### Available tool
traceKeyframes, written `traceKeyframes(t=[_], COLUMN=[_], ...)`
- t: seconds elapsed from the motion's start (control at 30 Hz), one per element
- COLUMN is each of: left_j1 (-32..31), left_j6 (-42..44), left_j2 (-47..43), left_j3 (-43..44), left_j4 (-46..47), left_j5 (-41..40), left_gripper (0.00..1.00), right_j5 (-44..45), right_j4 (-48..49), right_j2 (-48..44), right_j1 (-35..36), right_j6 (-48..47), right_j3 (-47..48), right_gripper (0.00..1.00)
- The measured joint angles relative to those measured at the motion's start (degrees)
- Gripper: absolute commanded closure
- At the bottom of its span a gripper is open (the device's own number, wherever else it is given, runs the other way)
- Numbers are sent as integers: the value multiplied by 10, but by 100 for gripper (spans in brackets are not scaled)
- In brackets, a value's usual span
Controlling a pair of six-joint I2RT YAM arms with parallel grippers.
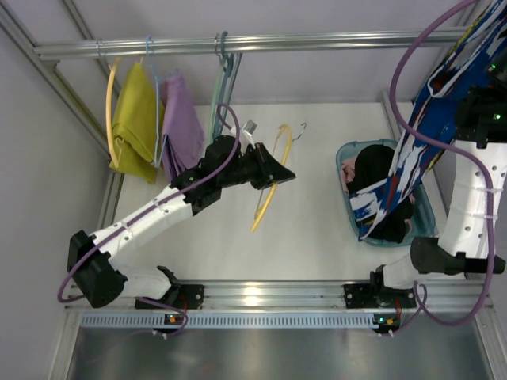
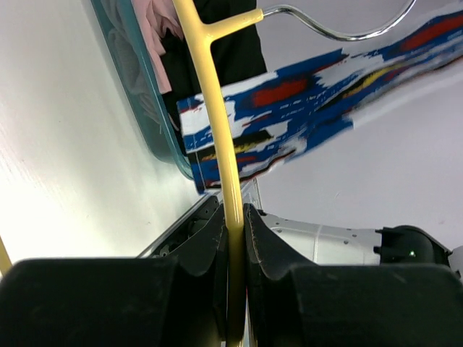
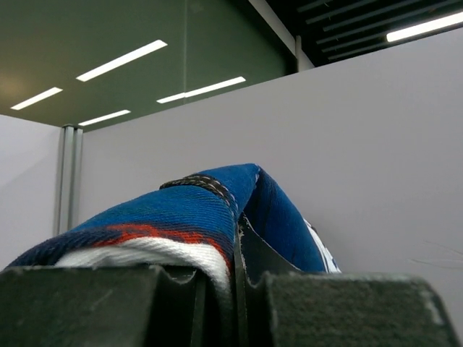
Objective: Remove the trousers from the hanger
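left gripper (image 2: 235,217) clamps yellow hanger (image 2: 217,108) left of teal bin (image 1: 341,162) | right gripper (image 3: 235,282) grips trousers (image 1: 408,158) (off hanger), perhaps touching bin

The trousers (image 3: 173,213) are soft matt cloth with a fine ribbed weave and a stitched seam. The hanger (image 2: 217,123) is smooth yellow plastic with a slight gloss; its hook (image 2: 346,37) is polished metal wire. The left pincer (image 2: 234,217) has matt black plastic fingers (image 2: 206,249). The worktop (image 2: 65,166) is smooth white with a satin sheen. The bin (image 1: 356,145) is translucent teal plastic. The rail (image 1: 317,41) is brushed metal. The mustard garment (image 1: 135,119) and purple garment (image 1: 182,119) are plain matt cloth.
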Motion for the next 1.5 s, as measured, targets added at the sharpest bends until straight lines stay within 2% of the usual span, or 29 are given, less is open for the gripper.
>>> traceKeyframes(t=[0.17, 0.33, 0.4, 0.63, 0.83, 1.03, 1.2, 1.5], left_j1=[0, 0, 0, 0, -1, -2, -2, -2], left_j6=[3, 5, 7, 26, 54, 83, 106, 124], left_j2=[-4, -10, -10, -11, -11, -19, -19, -19], left_j3=[0, 0, 0, 1, 19, 21, 21, 24], left_j4=[0, 0, 0, 2, 6, 10, 10, 10], left_j5=[0, 0, 0, 8, 26, 30, 29, 28], left_gripper=[100, 100, 100, 100, 100, 100, 100, 100], right_j5=[-47, -81, -97, -148, -165, -191, -202, -194], right_j4=[-19, -26, -27, -40, -85, -161, -201, -213], right_j2=[39, 35, 4, -183, -278, -332, -337, -345], right_j1=[-76, -95, -95, -96, -96, -96, -96, -96], right_j6=[71, 125, 147, 216, 264, 322, 363, 429], right_j3=[38, 38, -9, -296, -445, -536, -582, -669], right_gripper=[100, 100, 100, 100, 100, 100, 100, 100])
